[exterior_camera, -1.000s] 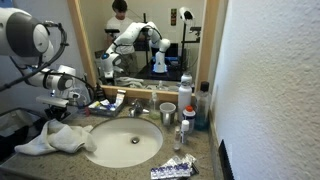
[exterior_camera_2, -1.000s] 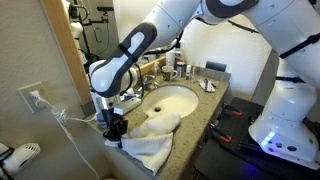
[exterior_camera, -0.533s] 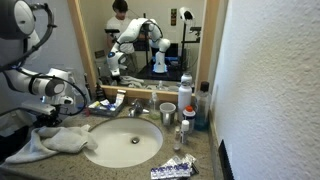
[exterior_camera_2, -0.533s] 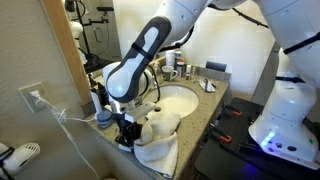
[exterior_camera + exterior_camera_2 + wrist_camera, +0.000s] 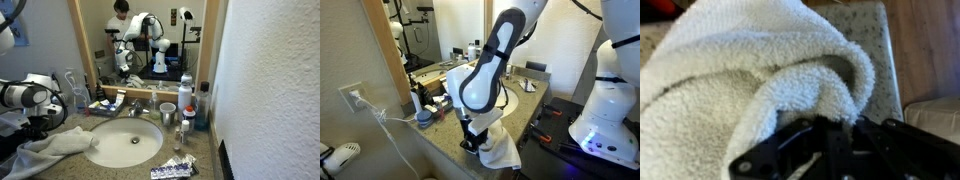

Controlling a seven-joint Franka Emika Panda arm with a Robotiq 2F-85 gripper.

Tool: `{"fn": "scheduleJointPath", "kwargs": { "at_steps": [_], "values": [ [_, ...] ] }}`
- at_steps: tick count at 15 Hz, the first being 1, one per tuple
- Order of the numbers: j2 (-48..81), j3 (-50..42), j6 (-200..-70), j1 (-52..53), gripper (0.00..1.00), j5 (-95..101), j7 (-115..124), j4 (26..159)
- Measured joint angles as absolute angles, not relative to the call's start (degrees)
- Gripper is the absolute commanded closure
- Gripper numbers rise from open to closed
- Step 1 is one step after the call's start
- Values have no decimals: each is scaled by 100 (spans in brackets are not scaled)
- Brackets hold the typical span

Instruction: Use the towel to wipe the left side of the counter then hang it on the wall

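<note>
**Wrist view.** The towel (image 5: 740, 70) fills the upper and left of the frame, a thick pale terry cloth gathered into soft rolls. One roll curls down at centre into the gripper (image 5: 830, 128), whose dark fingers enter from the bottom edge. The fingertips are buried in the pile, and the jaws appear drawn in narrow on that fold. A strip of the counter (image 5: 878, 35) shows at upper right, ending at its front edge.

**Exterior views.** The gripper (image 5: 38, 118) stands low at the left edge of the frame. The towel (image 5: 62, 143) lies from beneath it toward the rim of the sink (image 5: 125, 145). In an exterior view the towel (image 5: 502, 152) spills over the front edge of the counter (image 5: 535, 108) at lower centre, to the right of the gripper (image 5: 472, 142), and part of it hangs clear. The wall (image 5: 270, 90) occupies the right of the frame, well apart from the cloth.

**Handling (judgement).** The cloth is probably light, limp and grippy rather than slippery. It cannot be pushed, only dragged or lifted, and it will sag and unfold wherever it is unsupported. A bunched fold near an edge or corner gives the surest hold. A single thin layer may slip free under the weight of the overhanging part.
</note>
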State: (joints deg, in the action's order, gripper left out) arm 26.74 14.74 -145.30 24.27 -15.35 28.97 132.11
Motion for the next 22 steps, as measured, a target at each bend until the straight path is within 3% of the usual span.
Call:
{"fn": "scheduleJointPath", "kwargs": {
  "at_steps": [6,10,15,22],
  "values": [
    [1732,1405,-14711,2554,97,-1392,3701,14867],
    [1318,1118,-14688,2589,97,-191,4411,15270],
    [703,874,-13546,2584,98,1897,5131,14652],
    [-158,1389,-11497,2426,97,2217,5139,13517]
  ]
}}
